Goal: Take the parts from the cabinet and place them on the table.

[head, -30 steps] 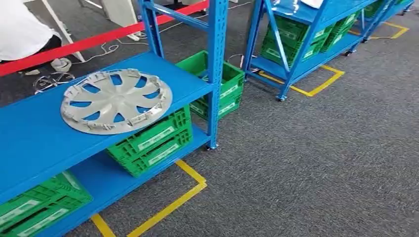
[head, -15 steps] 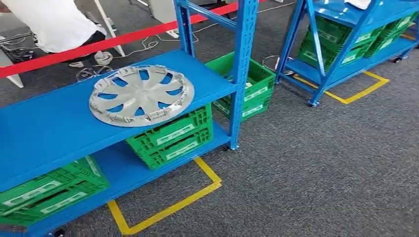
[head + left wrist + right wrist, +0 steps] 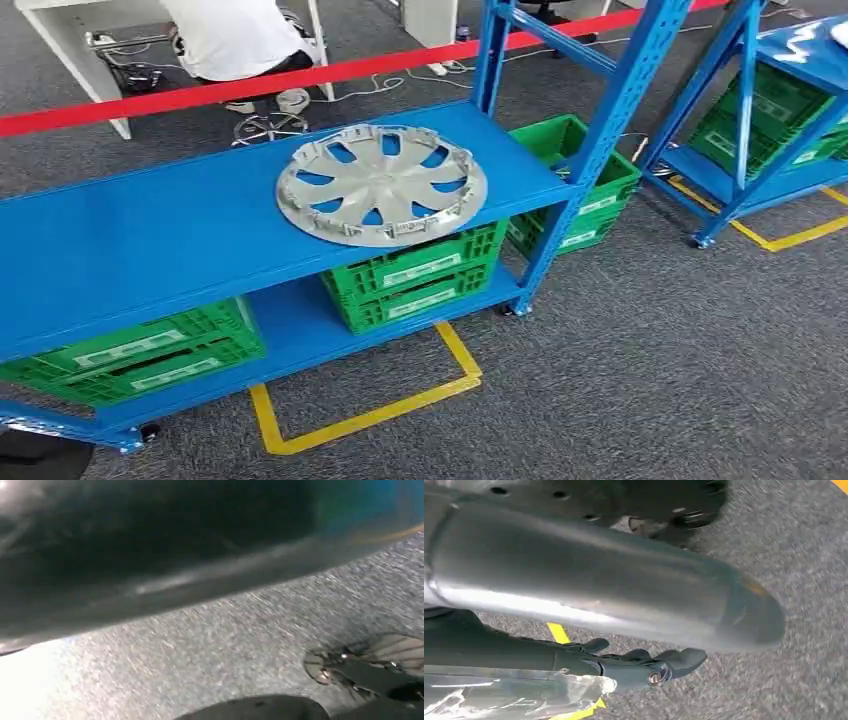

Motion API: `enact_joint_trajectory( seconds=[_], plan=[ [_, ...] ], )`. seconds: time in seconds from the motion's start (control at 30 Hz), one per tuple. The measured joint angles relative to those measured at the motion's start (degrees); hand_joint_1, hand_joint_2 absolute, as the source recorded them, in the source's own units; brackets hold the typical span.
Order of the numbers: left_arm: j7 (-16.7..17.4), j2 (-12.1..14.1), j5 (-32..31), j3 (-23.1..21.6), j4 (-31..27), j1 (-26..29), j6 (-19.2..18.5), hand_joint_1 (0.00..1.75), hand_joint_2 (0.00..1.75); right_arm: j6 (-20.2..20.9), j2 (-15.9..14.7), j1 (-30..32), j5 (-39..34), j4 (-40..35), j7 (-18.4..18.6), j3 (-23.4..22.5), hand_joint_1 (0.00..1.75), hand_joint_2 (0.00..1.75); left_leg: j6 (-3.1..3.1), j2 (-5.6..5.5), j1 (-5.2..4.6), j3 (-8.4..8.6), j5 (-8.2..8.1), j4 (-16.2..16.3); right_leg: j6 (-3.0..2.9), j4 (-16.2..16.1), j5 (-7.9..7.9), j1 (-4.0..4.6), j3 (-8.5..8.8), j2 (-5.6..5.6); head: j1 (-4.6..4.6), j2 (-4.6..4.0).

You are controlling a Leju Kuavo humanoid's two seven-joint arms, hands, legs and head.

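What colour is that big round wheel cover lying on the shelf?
The wheel cover is silver-grey, lying on a blue shelf; the head view shows it best.

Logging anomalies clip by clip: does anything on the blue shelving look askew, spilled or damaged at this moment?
Nothing stands out. The silver spoked plastic wheel cover lies flat on the blue metal shelf, fully supported and apparently intact. The green plastic crates sit squarely on the lower shelf. Nothing has spilled onto the grey carpet.

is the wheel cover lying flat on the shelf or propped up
Lying flat: the wheel cover rests on the blue shelf, its whole rim down, leaning on nothing.
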Motion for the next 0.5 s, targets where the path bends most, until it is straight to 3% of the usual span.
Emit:
enact_joint_trajectory(
  seconds=[0.03,0.07,0.1,0.13,0.17,0.2,0.23,0.33,0.37,0.4,0.43,0.5],
  plan=[
    [0.00,-0.07,0.00,0.04,0.00,0.01,0.18,0.00,0.00,0.00,0.00,0.09,0.00,0.00,0.00,-0.02,0.00,0.00,0.00,-0.77,0.00,0.02,0.00,0.01,0.06,3.57,-0.88,0.00,-1.97,0.08,0.04,0.00],
    [0.00,-0.11,-0.02,0.07,0.00,0.08,0.31,0.00,0.00,0.00,-0.04,0.10,0.02,0.00,0.00,-0.02,0.00,0.00,-0.01,-1.46,0.00,0.06,0.01,0.02,0.09,3.92,-0.13,0.00,-2.48,0.10,0.04,0.00],
    [0.00,-0.11,-0.02,0.07,0.00,0.17,0.41,0.00,0.00,0.00,-0.07,0.09,0.02,0.00,0.02,-0.02,0.00,0.00,-0.05,-2.11,0.05,0.12,0.03,0.03,0.03,1.74,1.79,-0.06,-1.71,0.12,0.04,0.00],
    [0.00,-0.13,0.00,0.07,0.02,0.20,0.66,0.00,0.00,0.00,-0.09,0.06,0.04,0.00,0.00,-0.02,0.00,0.00,-0.12,-2.97,0.13,0.21,0.06,0.06,0.00,-2.74,4.54,-0.19,0.25,0.34,0.02,0.00],
    [0.00,-0.22,0.00,0.07,0.02,0.17,0.77,0.00,0.00,0.00,-0.18,0.05,0.04,0.00,0.00,-0.02,0.00,0.00,-0.31,-3.62,0.22,0.25,0.04,0.15,0.05,-7.87,7.12,-0.43,2.65,1.39,0.07,0.00],
    [0.00,-0.26,-0.02,0.07,0.02,0.09,0.85,0.00,0.00,0.02,-0.17,0.06,0.04,0.00,0.00,-0.02,0.00,0.00,-0.73,-4.32,0.28,0.17,0.02,0.27,0.20,-12.25,8.55,-0.89,4.72,3.93,0.07,0.00],
    [0.00,-0.24,-0.07,0.07,0.02,-0.06,0.92,0.00,0.00,0.11,-0.17,0.00,0.07,0.00,0.00,0.00,0.00,0.00,-1.19,-4.90,-0.06,-0.19,-0.15,0.89,-0.01,-13.97,7.75,-1.07,5.33,5.42,0.20,0.00],
    [0.00,-0.39,-0.09,0.11,0.09,0.36,1.03,0.00,0.00,0.11,-0.17,-0.06,0.13,0.00,0.04,-0.02,0.00,0.00,-2.35,-6.44,0.44,-0.68,0.63,0.29,-1.39,-13.32,7.97,-0.50,5.44,3.93,0.09,0.00],
    [0.00,-0.35,-0.09,0.18,0.09,0.46,1.05,0.00,0.00,0.13,-0.15,-0.03,0.17,0.00,0.04,-0.02,0.00,0.00,-2.55,-6.65,0.45,-0.88,0.60,0.43,-1.91,-13.62,8.31,-0.80,5.48,3.21,0.17,0.00],
    [0.00,-0.44,-0.09,0.17,0.09,0.54,1.20,0.00,0.00,0.17,-0.17,-0.05,0.17,0.00,0.04,-0.02,0.00,0.00,-2.80,-3.50,0.20,-1.15,-0.21,1.25,-2.25,-13.73,8.45,-0.80,5.54,2.59,-0.04,0.00],
    [0.00,-0.46,-0.09,0.15,0.09,0.41,1.20,0.00,0.00,0.18,-0.18,0.01,0.17,0.00,0.00,-0.02,0.00,0.00,-3.03,-1.45,0.10,-2.59,-2.42,4.32,-2.68,-13.74,8.42,-0.70,5.49,1.92,-0.61,0.00],
    [0.00,-0.50,-0.09,0.15,0.11,0.04,1.20,0.00,0.00,0.22,-0.22,0.26,0.17,0.00,0.00,-0.02,0.00,0.00,-3.34,-0.28,0.22,-7.06,-6.93,13.66,-2.89,-13.73,8.30,-0.45,5.43,0.15,-0.61,0.00]
  ],
)
